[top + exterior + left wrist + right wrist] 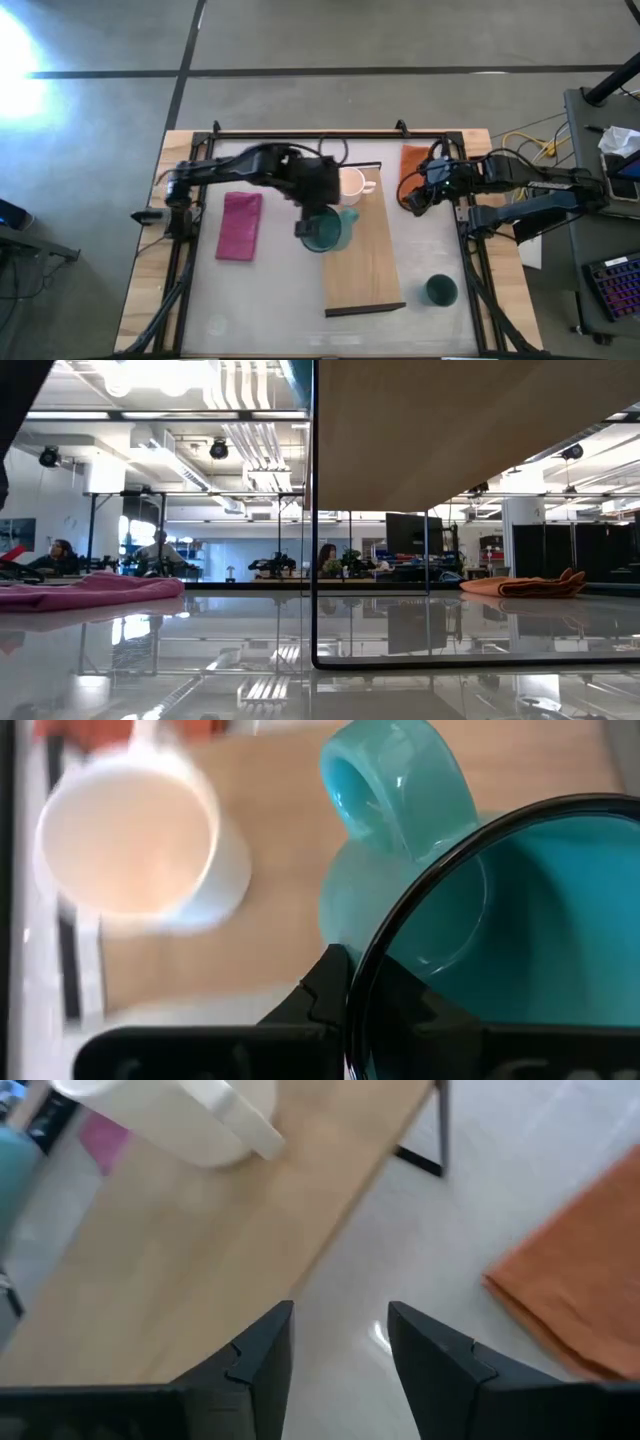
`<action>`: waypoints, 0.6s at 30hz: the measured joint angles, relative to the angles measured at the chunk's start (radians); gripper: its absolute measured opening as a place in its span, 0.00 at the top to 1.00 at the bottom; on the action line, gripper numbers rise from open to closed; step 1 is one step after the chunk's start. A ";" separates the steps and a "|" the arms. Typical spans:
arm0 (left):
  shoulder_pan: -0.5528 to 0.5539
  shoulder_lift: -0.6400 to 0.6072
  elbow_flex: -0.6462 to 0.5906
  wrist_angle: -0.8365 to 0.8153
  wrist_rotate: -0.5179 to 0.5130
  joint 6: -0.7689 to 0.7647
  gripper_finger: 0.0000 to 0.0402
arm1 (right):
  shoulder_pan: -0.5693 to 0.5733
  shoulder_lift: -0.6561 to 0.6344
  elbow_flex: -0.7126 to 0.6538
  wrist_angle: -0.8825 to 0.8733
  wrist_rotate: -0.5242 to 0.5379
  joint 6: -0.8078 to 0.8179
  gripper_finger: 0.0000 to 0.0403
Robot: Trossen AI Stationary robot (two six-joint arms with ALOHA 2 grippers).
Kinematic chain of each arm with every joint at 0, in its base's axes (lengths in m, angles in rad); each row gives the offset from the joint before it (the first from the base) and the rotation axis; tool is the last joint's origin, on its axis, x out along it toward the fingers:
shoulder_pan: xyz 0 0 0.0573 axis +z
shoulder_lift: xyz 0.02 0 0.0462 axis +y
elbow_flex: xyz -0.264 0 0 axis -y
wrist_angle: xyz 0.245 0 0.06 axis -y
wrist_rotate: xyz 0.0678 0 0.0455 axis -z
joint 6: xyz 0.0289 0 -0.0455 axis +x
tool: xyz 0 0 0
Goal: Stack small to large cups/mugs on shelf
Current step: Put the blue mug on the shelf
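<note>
My left gripper [308, 228] is shut on the teal-green mug [327, 232] over the left edge of the light-wood shelf [368, 262]. The mug's handle [385, 790] points toward the small white mug [352, 183], which stands upright on the shelf's far end. The dark green cup [441, 290] stands on the table to the right of the shelf's near end. My right gripper [340, 1340] is open and empty over the table between the shelf's right edge and the orange cloth [413, 165]. My left gripper holds the teal-green mug by its rim [365, 975], on the side away from the handle. One finger [320, 995] shows against the outside of the wall. The other finger shows inside the mug. The gripper comes from above; whether the base rests on the shelf I cannot tell.
A magenta cloth [240, 225] lies on the table left of the shelf. A black frame [300, 132] runs along the table's far edge and sides. In the low view the shelf's black rail [314, 510] stands in front. People sit in the room behind the table.
</note>
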 joint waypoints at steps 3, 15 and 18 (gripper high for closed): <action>0.014 0.057 0.053 0.012 0.051 0.039 1.00 | 0.000 0.015 0.000 0.043 -0.008 -0.014 0.65; 0.074 0.135 0.050 0.136 0.112 0.107 1.00 | 0.000 0.089 -0.001 0.194 -0.054 -0.032 0.86; 0.077 0.147 0.050 0.165 0.118 0.115 1.00 | 0.000 0.113 -0.001 0.212 -0.069 -0.034 0.90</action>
